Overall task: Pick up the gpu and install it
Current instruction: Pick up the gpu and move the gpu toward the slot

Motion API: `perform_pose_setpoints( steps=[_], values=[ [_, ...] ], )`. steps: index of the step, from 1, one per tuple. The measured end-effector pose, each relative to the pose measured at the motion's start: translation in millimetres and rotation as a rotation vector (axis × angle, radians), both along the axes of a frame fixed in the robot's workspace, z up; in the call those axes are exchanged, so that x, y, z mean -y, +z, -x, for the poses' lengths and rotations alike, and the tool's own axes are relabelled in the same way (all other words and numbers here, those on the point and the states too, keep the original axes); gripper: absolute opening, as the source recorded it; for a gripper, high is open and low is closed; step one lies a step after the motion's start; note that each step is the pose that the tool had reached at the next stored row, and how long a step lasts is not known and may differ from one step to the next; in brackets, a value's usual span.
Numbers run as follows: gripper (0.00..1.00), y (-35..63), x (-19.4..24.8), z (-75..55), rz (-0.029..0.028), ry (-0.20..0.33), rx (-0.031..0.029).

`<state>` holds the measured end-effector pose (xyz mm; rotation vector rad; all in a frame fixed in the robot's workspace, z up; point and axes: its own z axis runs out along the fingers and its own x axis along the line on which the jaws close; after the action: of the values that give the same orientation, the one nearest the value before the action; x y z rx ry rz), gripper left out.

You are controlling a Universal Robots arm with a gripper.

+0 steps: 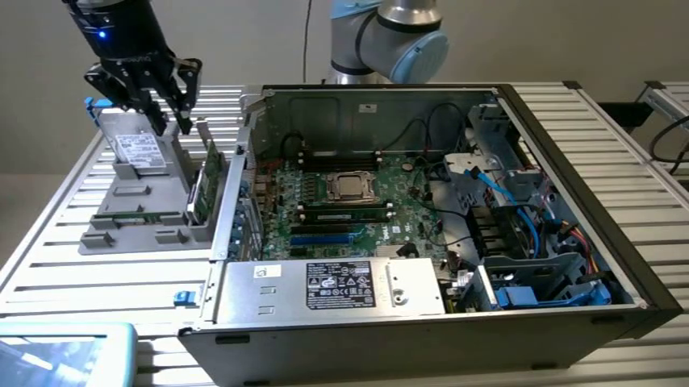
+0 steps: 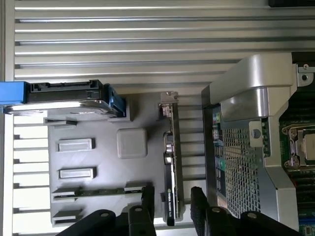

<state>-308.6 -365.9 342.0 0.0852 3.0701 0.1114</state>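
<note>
An end effector (image 1: 173, 126) on a robot arm hung over a grey tray (image 1: 129, 219) on a slatted metal counter (image 1: 54, 266). Its two black fingers (image 2: 199, 204) were spread apart and pinched nothing. In the wrist view, the gpu (image 2: 173, 162) stood on its long edge in the tray, directly below the end effector. It was a thin card with a silver bracket at its far end, and its near end lined up with the gap between the fingers. The fingers did not seem to be touching the card. In the exterior view, the gpu (image 1: 211, 171) showed as a green sliver at the tray's edge, below the end effector and towards an open computer case (image 1: 377, 105). The case wall (image 2: 236, 98) rose just beside the card, on the side of one finger. A hard drive (image 1: 140, 149) stood in the tray on the other side of the end effector, well apart from the card. Inside the case, beyond the wall, lay a motherboard (image 1: 344, 211). Several things looked likely to go wrong. The gap between card and case wall seemed narrow, so the finger on that side could strike the wall on the way down. If the fingers closed off centre, they could tilt the card in its slot. A hold near one end could also let the card swing or slip.
</note>
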Motion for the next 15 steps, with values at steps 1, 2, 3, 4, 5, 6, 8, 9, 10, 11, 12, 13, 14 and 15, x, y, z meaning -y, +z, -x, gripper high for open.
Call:
perform_pose_setpoints(
  steps=[1, 2, 3, 4, 5, 6, 8, 9, 10, 11, 12, 13, 14, 15],
  values=[
    [0.44, -0.5, 0.1, 0.3, -0.0043, 0.004, 0.0023],
    [0.44, -1.2, 0.1, 0.5, -0.0077, 0.012, 0.0040],
    [0.44, -2.0, 0.1, 0.6, -0.0102, 0.021, 0.0051],
    [0.44, -3.3, 0.5, 0.8, -0.0118, 0.030, 0.0056],
    [0.44, -4.5, 1.1, 0.9, -0.0123, 0.039, 0.0055],
    [0.44, -6.0, 1.5, 1.0, -0.0122, 0.045, 0.0054],
    [0.44, -9.5, 2.0, 1.8, -0.0123, 0.048, 0.0055],
    [0.44, -11.4, 2.3, 2.3, -0.0124, 0.048, 0.0060],
    [0.44, -13.2, 2.7, 2.9, -0.0123, 0.048, 0.0068],
    [0.44, -15.0, 3.2, 3.4, -0.0122, 0.048, 0.0081],
    [0.44, -16.8, 3.7, 3.8, -0.0123, 0.047, 0.0097],
    [0.45, -18.5, 4.5, 4.0, -0.0122, 0.047, 0.0117],
    [0.45, -20.4, 5.3, 4.0, -0.0121, 0.046, 0.0135],
    [0.52, -22.2, 5.5, 4.1, -0.0121, 0.044, 0.0143]
  ],
)
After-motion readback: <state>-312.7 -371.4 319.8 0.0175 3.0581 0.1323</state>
